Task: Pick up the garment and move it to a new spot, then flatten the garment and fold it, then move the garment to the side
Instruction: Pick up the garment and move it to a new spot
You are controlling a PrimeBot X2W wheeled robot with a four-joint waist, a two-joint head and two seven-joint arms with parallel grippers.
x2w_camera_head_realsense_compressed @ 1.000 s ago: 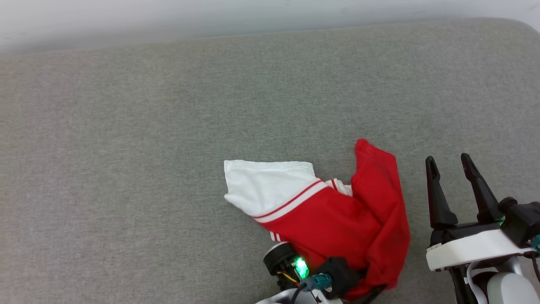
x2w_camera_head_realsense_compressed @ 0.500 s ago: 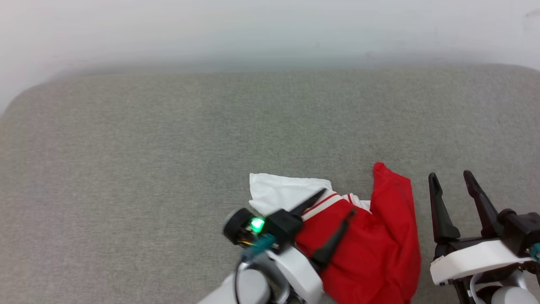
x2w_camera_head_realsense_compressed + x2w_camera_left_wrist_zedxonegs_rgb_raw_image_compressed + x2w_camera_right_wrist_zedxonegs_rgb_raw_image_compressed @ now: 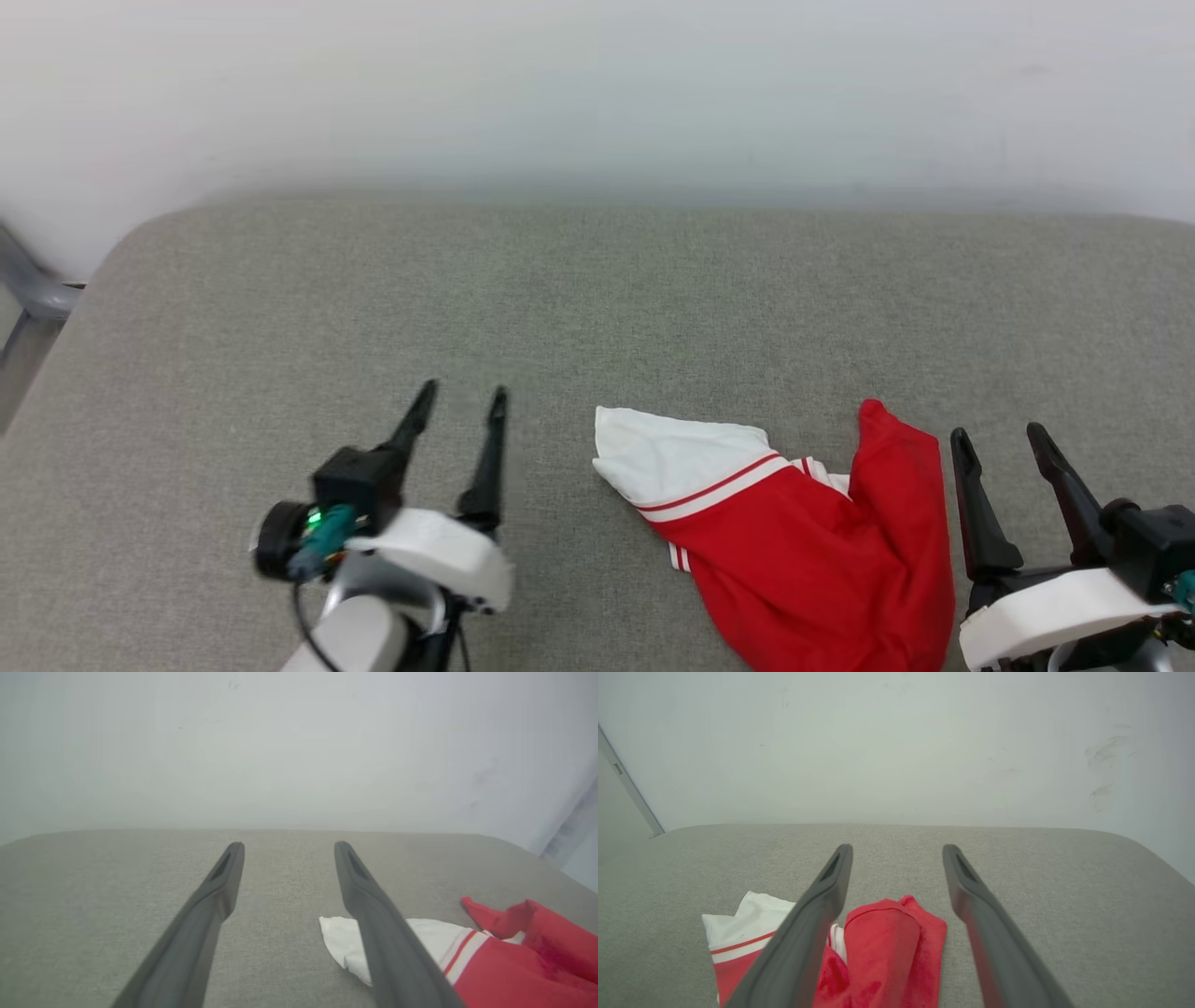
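The garment [image 3: 803, 551], a red T-shirt with a white sleeve and striped trim, lies crumpled on the grey cushion [image 3: 597, 299] at the lower right of the head view. Its white sleeve points left and a red flap stands up at its right side. My left gripper [image 3: 457, 401] is open and empty, well to the left of the garment. My right gripper [image 3: 999, 437] is open and empty just right of the red flap. In the left wrist view the garment [image 3: 504, 961] lies to the right of the open left gripper [image 3: 287, 845]. In the right wrist view the garment [image 3: 882, 952] lies below the open right gripper [image 3: 896, 848].
The cushion's rounded left corner [image 3: 121, 261] meets a pale wall [image 3: 597, 93] that runs along the back. A grey metal frame piece [image 3: 28, 289] shows past the left edge. Bare cushion stretches left of and behind the garment.
My left gripper let go of the garment, opened, and swung away to the left. The garment now lies free on the cushion. The head camera tilted up, so the picture shifted.
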